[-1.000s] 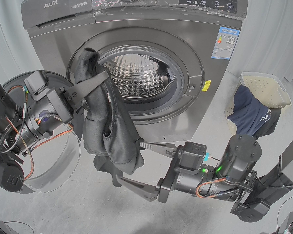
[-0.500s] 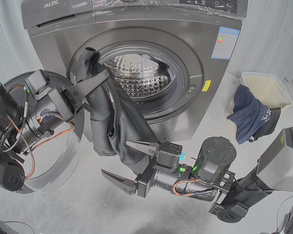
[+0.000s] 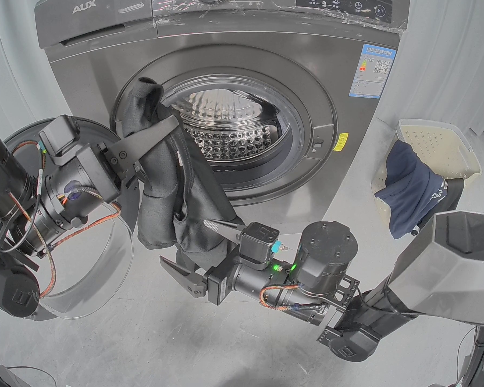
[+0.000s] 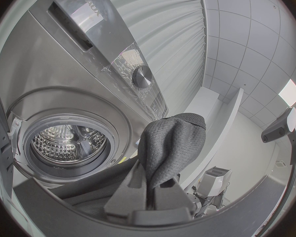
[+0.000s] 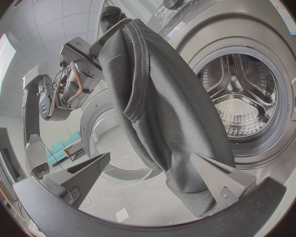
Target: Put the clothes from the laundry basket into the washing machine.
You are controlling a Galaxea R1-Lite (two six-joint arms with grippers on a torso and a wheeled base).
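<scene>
Head view, read from the robot's left: the washing machine's door (image 3: 91, 264) is swung wide open, and just past it the left gripper (image 3: 161, 130) is clenched on the top end of a dark grey garment (image 3: 188, 200). The left wrist view confirms this, with a bunched cap of the cloth standing up above the pressed-together fingers (image 4: 131, 195).

The garment hangs from that pinch with its long axis roughly vertical. It drapes in front of the left edge of the drum mouth (image 3: 231, 130), not yet inside it, so the opening lies behind the cloth and to its right — that is the way the load has to travel.

Below the opening, the right gripper (image 3: 185, 243) sits at the garment's lower end with its jaws spread wide and holding nothing. In the right wrist view one finger (image 5: 207, 171) lies against the hanging hem, while the other (image 5: 95, 165) stands well apart from it with bare floor between. The tail is therefore only partly inside the gap and crowds one side.

My judgement is that the right arm is the nearer one for gathering the loose lower end, and the left carries the weight.

Far right, the laundry basket (image 3: 446, 141) stands beside the washing machine (image 3: 306, 71) with a navy garment (image 3: 408, 184) spilling over its rim.
</scene>
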